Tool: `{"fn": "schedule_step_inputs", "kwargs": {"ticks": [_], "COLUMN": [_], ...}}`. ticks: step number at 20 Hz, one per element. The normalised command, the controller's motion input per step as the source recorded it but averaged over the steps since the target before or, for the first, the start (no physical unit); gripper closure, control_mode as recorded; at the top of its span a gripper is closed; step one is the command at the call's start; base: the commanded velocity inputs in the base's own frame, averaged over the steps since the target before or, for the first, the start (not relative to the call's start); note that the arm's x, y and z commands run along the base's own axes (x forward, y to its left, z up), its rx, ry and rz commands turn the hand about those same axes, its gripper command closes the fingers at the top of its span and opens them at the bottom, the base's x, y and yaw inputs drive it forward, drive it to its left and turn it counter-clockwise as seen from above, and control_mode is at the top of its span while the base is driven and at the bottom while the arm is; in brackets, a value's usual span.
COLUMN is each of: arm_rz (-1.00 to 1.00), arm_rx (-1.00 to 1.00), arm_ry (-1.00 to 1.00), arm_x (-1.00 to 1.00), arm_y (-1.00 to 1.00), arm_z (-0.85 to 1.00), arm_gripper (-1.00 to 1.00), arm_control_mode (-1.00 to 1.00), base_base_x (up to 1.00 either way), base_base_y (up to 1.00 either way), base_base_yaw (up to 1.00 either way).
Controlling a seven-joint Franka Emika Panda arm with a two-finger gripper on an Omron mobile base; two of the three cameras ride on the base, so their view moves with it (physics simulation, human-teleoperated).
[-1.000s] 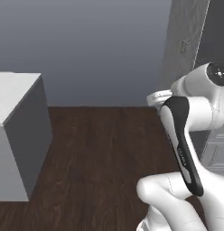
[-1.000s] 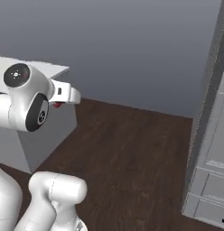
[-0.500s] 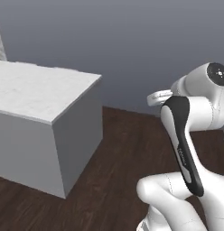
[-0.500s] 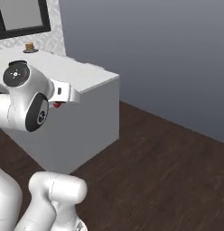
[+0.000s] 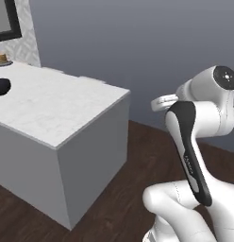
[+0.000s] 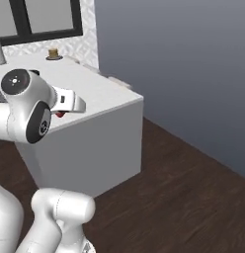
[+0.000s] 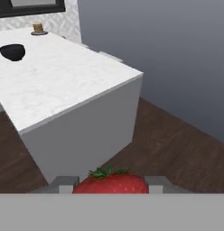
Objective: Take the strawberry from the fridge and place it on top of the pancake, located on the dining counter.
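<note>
One whole room's worth of scenery is sliding past the base cameras, which tells me the base is turning rather than anything on the floor shifting: a second ago a tall grey unit was filling the right side, and now the dining worktop (image 5: 62, 113) is swinging into full sight, its white marbled slab and plain grey flank much nearer than before. That is putting the robot on the carrying leg of the job, heading for the drop-off.

Far back on that worktop, near the patterned wall, the pancake (image 7: 38, 28) is sitting on its plate, with a dark bowl (image 7: 12, 52) a little nearer; both are well apart from the arm.

Folded close to the robot's body, the arm is keeping the gripper (image 7: 111, 184) tucked in and level, jaws held wide around the strawberry (image 7: 110, 182), whose red top and green leaves are peeking up between the fingers. A speck of red is also showing under the hand in the right base view.

My guess: more driving is needed before any reaching.
</note>
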Motion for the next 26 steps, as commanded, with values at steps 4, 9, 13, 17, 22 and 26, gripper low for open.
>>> {"fn": "schedule_step_inputs", "kwargs": {"ticks": [4,9,13,17,22,26], "arm_rz": [0.0,0.0,0.0,0.0,0.0,0.0], "arm_rx": [0.0,0.0,0.0,0.0,0.0,0.0], "arm_ry": [0.0,0.0,0.0,0.0,0.0,0.0], "arm_x": [0.0,0.0,0.0,0.0,0.0,0.0], "arm_y": [0.0,0.0,0.0,0.0,0.0,0.0], "arm_z": [0.0,0.0,0.0,0.0,0.0,0.0], "arm_gripper": [1.0,1.0,1.0,1.0,1.0,1.0], "arm_control_mode": [1.0,1.0,1.0,1.0,1.0,1.0], "base_base_x": [1.0,1.0,1.0,1.0,1.0,1.0], "base_base_y": [-0.57,-0.54,-0.4,-0.33,-0.35,-0.36], "base_base_yaw": [0.06,0.02,0.07,0.12,0.19,0.23]}}
